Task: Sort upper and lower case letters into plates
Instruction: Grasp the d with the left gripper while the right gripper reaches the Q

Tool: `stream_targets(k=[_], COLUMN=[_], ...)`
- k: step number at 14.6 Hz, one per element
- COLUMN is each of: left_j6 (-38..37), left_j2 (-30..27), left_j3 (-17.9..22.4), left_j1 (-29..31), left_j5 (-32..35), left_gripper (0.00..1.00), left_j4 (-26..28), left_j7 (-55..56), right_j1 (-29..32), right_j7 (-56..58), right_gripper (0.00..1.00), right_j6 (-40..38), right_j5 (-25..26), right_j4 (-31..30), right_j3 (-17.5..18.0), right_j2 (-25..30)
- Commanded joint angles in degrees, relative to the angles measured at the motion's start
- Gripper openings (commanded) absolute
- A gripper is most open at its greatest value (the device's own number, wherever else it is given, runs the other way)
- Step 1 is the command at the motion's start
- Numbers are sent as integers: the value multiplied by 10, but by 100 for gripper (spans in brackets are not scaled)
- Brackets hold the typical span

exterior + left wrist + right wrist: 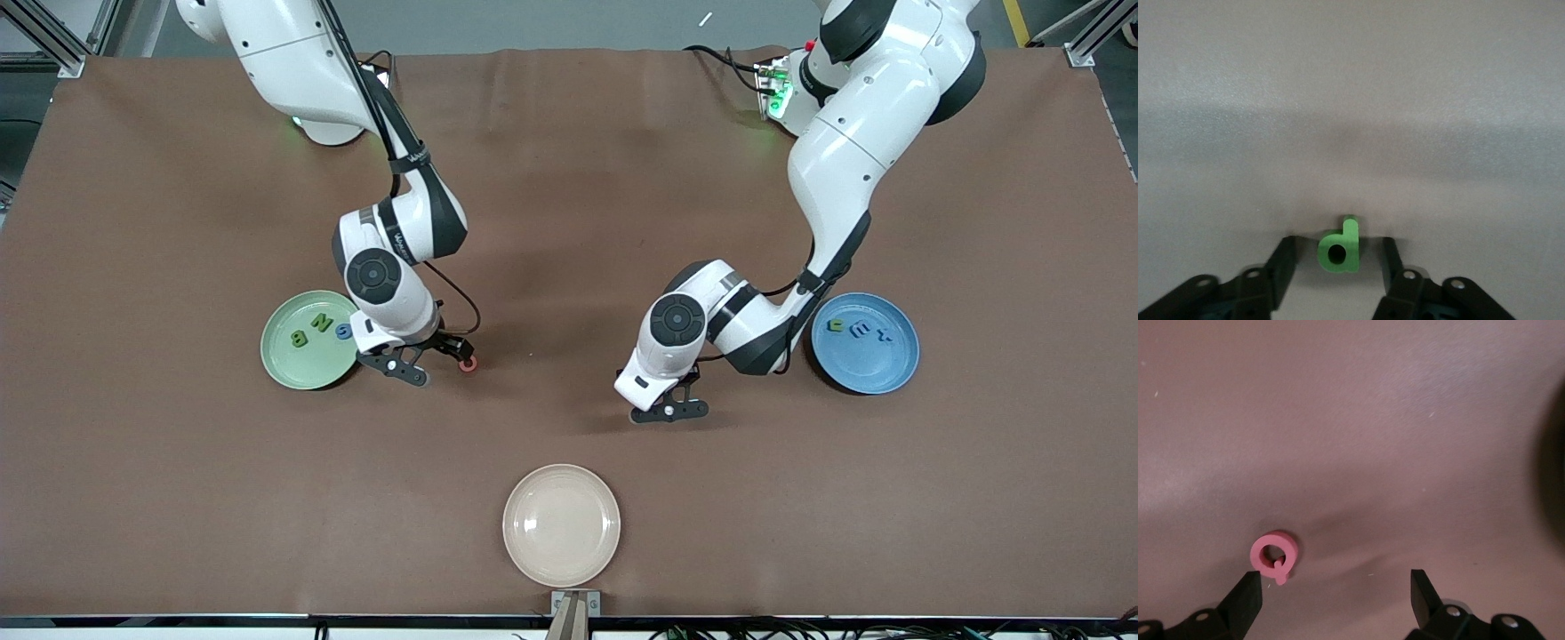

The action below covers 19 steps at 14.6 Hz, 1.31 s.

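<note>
Front view: the pale green round plastic plate lies toward the right arm's end of the table and holds three small chunky toy letters, two green and one blue; the bright blue round plastic plate lies toward the left arm's end and holds three more. A cream-beige round plate, nearer the front camera than both, holds nothing. The right gripper is low over the brown table cover just beside the green plate, with a small red ring-shaped letter at its fingers. The left gripper is low over the cover, near the blue plate. Left wrist view: a green lower-case "d" lies flat on the cover between the left gripper's fingers, which stand narrow around it with a gap at each side, not yet touching. Right wrist view: the red letter, an upper-case "Q", lies flat just beside one finger of the right gripper, whose fingers stand wide and hold nothing. Assessment: the letters appear light, stiff and thick-walled, unlikely to break but easily nudged aside; each is best pinched across its flat outer side walls, with the "Q" centred between the fingers first.
</note>
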<state>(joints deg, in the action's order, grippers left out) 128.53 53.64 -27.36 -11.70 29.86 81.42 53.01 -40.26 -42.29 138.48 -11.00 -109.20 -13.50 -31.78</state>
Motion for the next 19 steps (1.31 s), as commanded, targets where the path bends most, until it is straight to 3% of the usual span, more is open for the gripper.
stream_targets(k=[1,5,8,12,15,19], left_j6=[9,20,20,7,-23,-61], left_j2=[9,11,5,-38,-87,-144], left_j3=[6,6,6,0,-61,-196], left_j1=[-8,-7,-5,24,101,297], left_j5=[-9,-9,-9,-14,-13,-6], left_gripper=[52,29,19,16,15,15], left_j4=[-14,-14,-12,6,50,150], left_j7=[9,21,21,10,-15,-120], right_j1=[-16,-24,-24,-26,-27,-28], right_j7=[-6,-6,-6,-6,-7,-7], right_gripper=[95,88,83,81,75,73], right_j6=[20,31,32,32,32,32], right_j5=[-9,-9,-15,-30,-38,-38], right_j4=[8,24,32,39,42,50], right_j3=[-3,-3,-3,-3,-3,-3], right_j2=[-20,-39,-48,-50,-56,-64])
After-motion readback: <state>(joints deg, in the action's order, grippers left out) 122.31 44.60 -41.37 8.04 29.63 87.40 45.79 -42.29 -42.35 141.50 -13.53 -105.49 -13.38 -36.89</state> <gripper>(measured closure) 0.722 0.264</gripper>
